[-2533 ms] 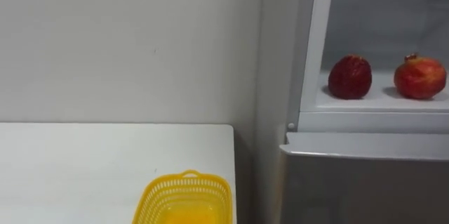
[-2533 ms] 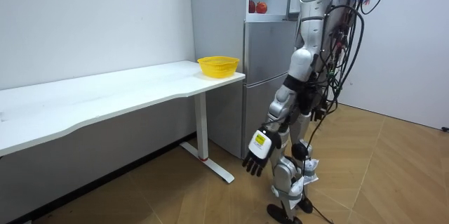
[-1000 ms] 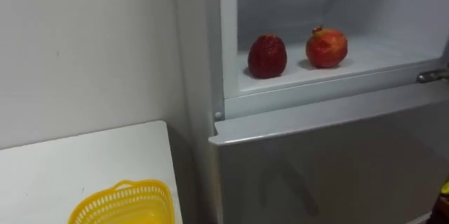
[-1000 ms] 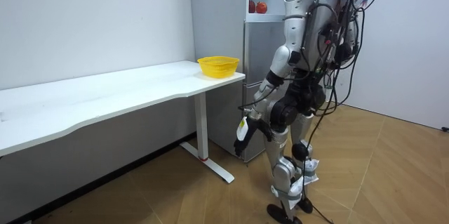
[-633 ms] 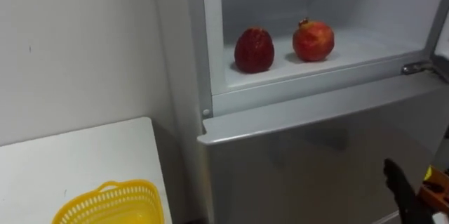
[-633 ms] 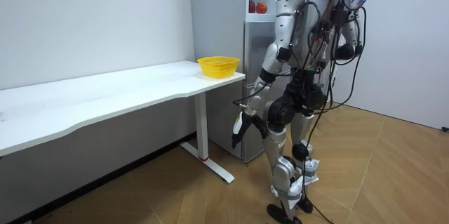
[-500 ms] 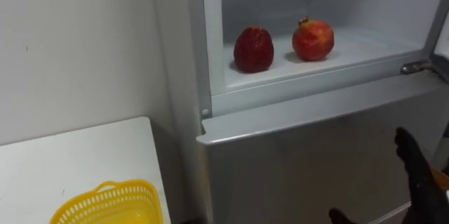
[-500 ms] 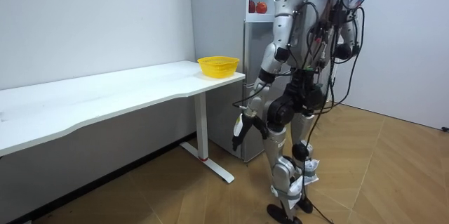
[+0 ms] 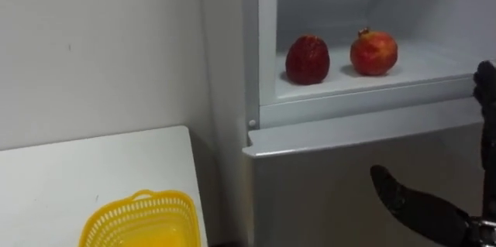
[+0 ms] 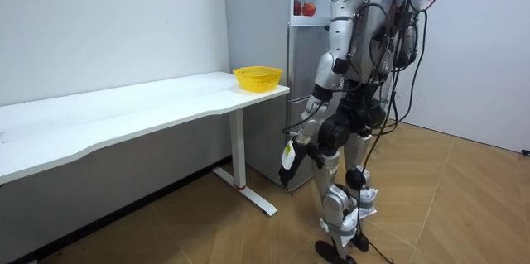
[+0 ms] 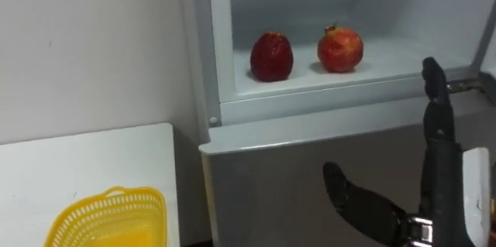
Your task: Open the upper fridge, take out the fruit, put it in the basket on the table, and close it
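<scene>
Pomegranate (image 9: 373, 52), round, red-orange, small crown on top: upper right of the left eye view, on the white shelf (image 9: 426, 67) of the open upper fridge compartment. Dark red fruit (image 9: 308, 60), egg-shaped, blunt-topped: just beside it toward frame left. The two stand apart, both upright, and neither is touched by a hand.

1. Right hand (image 11: 438, 162), black: lower right of the eye views, nearest the camera. Fingers straight and pointing up, thumb spread wide toward frame left; it holds nothing. The fingertips reach the height of the shelf's front edge in the frame, to the right of both fruits.

2. Left hand (image 10: 287, 160): centre of the room view, hanging low by the robot's thigh. Fingers loose and pointing at the floor, empty.

3. Yellow plastic mesh basket (image 9: 139, 220), oval, open-topped: lower left of the eye views. It sits on the bench end nearest the fridge.

4. White bench (image 9: 77, 173), long, flat-topped, on white legs: left half of the room view, along the wall. Its end stands just beside the fridge.

5. Tall grey fridge (image 9: 325, 185): lower door shut, across the lower middle and right of the eye views. The upper compartment above it is open and white inside.

6. White wall (image 9: 101, 46): upper left of the eye views, behind bench and basket.

7. Wooden floor (image 10: 447, 214): lower right of the room view. The robot stands on it upright, close before the fridge and beside the bench end.
</scene>
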### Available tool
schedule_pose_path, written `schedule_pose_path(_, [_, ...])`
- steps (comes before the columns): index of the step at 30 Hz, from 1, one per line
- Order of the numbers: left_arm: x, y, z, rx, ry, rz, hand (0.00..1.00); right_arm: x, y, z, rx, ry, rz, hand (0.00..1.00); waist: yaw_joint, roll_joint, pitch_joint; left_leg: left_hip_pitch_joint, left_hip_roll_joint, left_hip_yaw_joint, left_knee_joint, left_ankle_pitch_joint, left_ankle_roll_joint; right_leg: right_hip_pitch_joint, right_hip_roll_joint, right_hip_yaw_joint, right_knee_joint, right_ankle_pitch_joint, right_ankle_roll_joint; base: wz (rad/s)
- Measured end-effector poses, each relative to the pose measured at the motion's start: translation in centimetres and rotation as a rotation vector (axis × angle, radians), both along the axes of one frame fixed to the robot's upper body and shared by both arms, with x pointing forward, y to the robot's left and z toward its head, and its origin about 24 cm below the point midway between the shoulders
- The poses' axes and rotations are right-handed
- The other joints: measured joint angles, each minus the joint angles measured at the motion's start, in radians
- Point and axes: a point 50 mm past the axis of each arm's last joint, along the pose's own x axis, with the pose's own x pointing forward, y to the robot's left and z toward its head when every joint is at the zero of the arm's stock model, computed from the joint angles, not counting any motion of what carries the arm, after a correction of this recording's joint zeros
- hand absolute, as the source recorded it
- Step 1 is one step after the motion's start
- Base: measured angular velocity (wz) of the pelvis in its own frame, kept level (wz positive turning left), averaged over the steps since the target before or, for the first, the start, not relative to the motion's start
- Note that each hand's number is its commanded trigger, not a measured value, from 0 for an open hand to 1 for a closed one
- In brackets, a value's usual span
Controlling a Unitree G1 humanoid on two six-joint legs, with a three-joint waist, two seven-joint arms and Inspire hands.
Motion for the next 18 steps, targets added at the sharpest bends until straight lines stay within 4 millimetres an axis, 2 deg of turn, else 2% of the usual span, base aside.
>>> schedule_pose_path(3, [0.2, 0.7, 0.2, 0.016, -0.008, 0.009, 0.0, 0.7, 0.0, 1.4, -0.053, -0.057, 0.019, 0.0, 0.013, -0.017, 0.0078, 0.0, 0.0, -0.001, 0.0, 0.0, 0.0, 0.001, -0.001, -0.005, 0.0, 0.0, 0.0, 0.02])
schedule_pose_path(5, [0.0, 1.2, 0.3, 0.03, -0.002, 0.008, 0.0, 1.1, 0.0, 2.4, -0.06, -0.111, 0.02, 0.0, 0.014, -0.031, 0.0065, -0.001, 0.0, -0.002, 0.002, 0.001, -0.001, 0.004, 0.0, -0.015, -0.004, 0.0, -0.001, 0.09])
schedule_pose_path(6, [-0.1, 1.5, 0.4, 0.04, 0.0, 0.008, 0.0, 1.3, 0.1, 3.0, -0.052, -0.147, 0.016, 0.0, 0.015, -0.044, 0.0056, 0.0, 0.0, -0.005, 0.004, 0.001, -0.002, 0.012, -0.001, -0.021, -0.016, 0.002, -0.003, 0.1])
schedule_pose_path(7, [-0.3, 1.6, 0.4, 0.043, 0.005, 0.009, 0.0, 1.5, 0.1, 3.5, -0.047, -0.176, 0.016, 0.0, 0.018, -0.049, 0.0079, 0.001, 0.001, -0.007, 0.007, 0.001, -0.002, 0.016, -0.001, -0.024, -0.016, 0.003, -0.003, 0.09])
schedule_pose_path(9, [-0.3, 1.5, 0.3, 0.042, 0.006, 0.009, 0.0, 1.8, 0.3, 4.1, -0.046, -0.213, 0.024, 0.0, 0.027, -0.06, 0.0063, 0.001, 0.0, -0.016, 0.007, 0.001, -0.002, 0.019, -0.001, -0.029, -0.017, 0.003, -0.003, 0.09])
schedule_pose_path(14, [-0.2, 1.7, 0.4, 0.045, -0.007, 0.049, 0.0, 3.0, -0.1, 5.8, -0.047, -0.276, 0.036, 0.0, 0.039, -0.059, 0.0071, 0.001, -0.001, -0.038, 0.003, 0.001, -0.001, 0.021, -0.009, -0.048, -0.015, 0.006, -0.001, 0.11])
schedule_pose_path(18, [-0.9, 2.1, 0.4, 0.062, 0.016, 0.089, 0.0, 4.1, -1.3, 7.3, 0.008, -0.325, 0.006, 0.0, 0.039, -0.05, 0.0073, 0.006, 0.0, -0.045, 0.004, 0.001, -0.002, 0.031, -0.009, -0.05, -0.016, 0.006, -0.001, 0.05])
